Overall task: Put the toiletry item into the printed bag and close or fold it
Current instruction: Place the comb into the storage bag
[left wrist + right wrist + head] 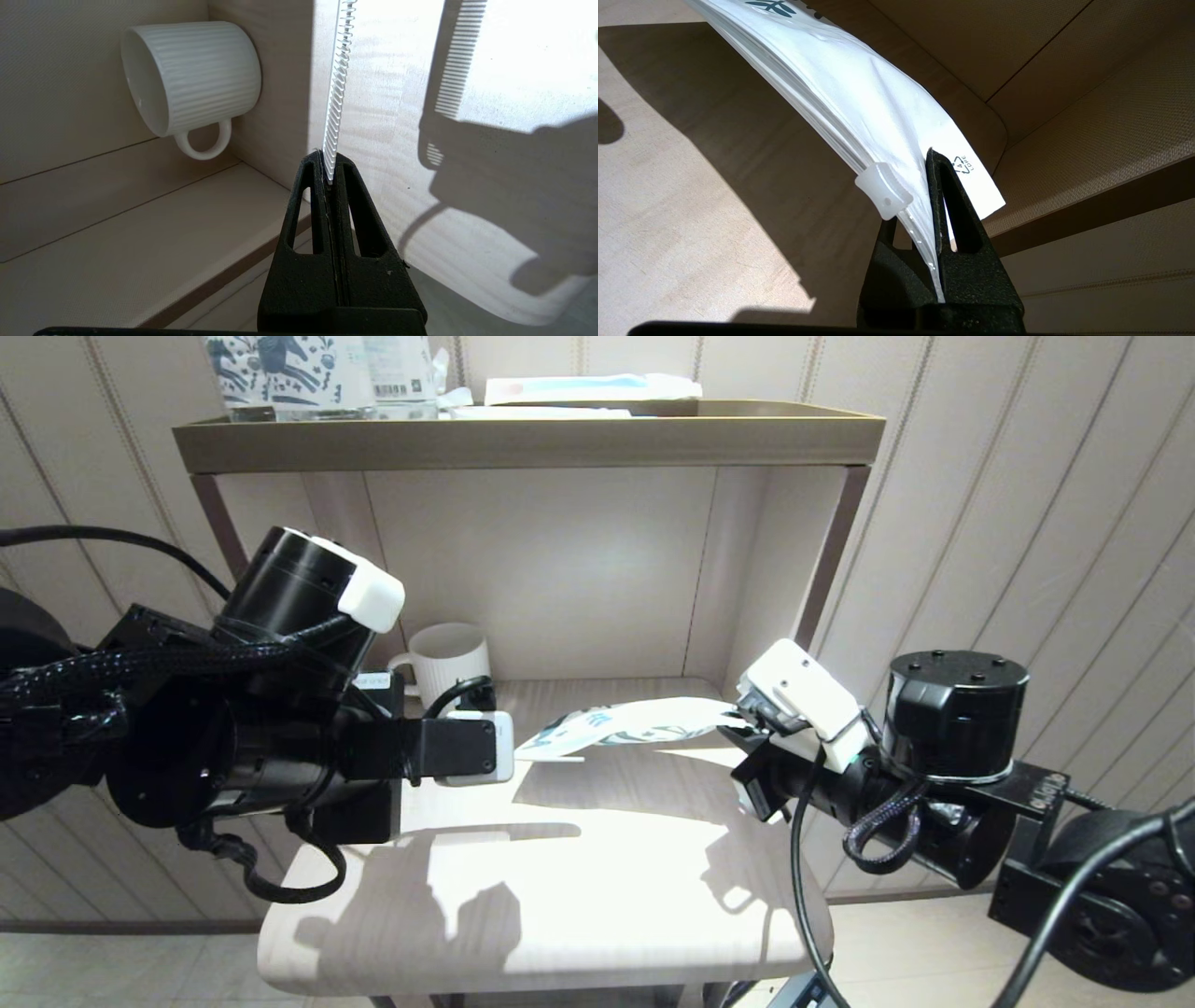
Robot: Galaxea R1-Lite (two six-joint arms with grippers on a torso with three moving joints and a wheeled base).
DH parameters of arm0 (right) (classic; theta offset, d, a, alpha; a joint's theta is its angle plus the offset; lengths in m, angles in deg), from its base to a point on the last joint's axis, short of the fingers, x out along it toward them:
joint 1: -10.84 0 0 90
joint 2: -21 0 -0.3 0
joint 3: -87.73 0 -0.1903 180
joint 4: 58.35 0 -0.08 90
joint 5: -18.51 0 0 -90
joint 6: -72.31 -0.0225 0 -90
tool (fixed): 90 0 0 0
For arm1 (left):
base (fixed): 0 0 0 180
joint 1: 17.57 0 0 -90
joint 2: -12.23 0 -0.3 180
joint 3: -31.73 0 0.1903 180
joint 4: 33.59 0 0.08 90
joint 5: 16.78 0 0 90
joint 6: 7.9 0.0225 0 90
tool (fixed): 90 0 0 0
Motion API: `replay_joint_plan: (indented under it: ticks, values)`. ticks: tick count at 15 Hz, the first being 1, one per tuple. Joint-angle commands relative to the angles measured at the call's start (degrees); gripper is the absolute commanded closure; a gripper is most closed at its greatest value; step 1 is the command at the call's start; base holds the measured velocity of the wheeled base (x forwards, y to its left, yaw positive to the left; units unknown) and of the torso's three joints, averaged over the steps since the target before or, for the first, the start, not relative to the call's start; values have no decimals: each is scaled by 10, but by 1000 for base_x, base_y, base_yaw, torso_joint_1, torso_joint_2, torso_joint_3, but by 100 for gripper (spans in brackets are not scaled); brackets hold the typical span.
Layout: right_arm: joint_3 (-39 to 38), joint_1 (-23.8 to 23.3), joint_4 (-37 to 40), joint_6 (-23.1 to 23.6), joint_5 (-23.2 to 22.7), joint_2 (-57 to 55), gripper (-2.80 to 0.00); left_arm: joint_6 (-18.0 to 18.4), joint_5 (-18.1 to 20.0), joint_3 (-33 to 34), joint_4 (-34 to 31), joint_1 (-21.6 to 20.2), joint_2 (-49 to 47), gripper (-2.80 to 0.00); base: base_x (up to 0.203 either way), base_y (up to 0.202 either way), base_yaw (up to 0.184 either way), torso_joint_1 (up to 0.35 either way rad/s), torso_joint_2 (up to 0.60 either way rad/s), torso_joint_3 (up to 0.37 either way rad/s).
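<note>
Black left claw (331,179) pinches the slim white plastic comb (337,88) above the pale wooden desk (560,896). Right claw (933,219) clamps the flat white horse-printed bag (635,721) aloft, beside the comb. An empty ribbed white mug (450,658) stands behind.

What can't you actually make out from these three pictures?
- Whether the bag mouth is open: right wrist view shows only the slider.
- Left gripper fingertips: hidden behind its own wrist in the head view.
- Items on the top shelf: cut off by the head view's edge.
</note>
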Motion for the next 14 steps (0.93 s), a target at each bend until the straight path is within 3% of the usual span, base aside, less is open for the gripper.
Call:
replay_joint_plan:
  ticks: [1, 8, 14]
  values:
    - [-1, 1, -3, 1, 0, 0, 0, 3, -2, -5, -1, 0, -16, 0, 0, 0, 0, 0, 0, 0]
    - [-4, 3, -4, 2, -2, 1, 0, 2, -1, -22, 15, 0, -40, 0, 0, 0, 0, 0, 0, 0]
    - [-3, 1, -3, 2, -3, -1, 0, 2, -2, -14, 9, -3, -2, 0, 0, 0, 0, 0, 0, 0]
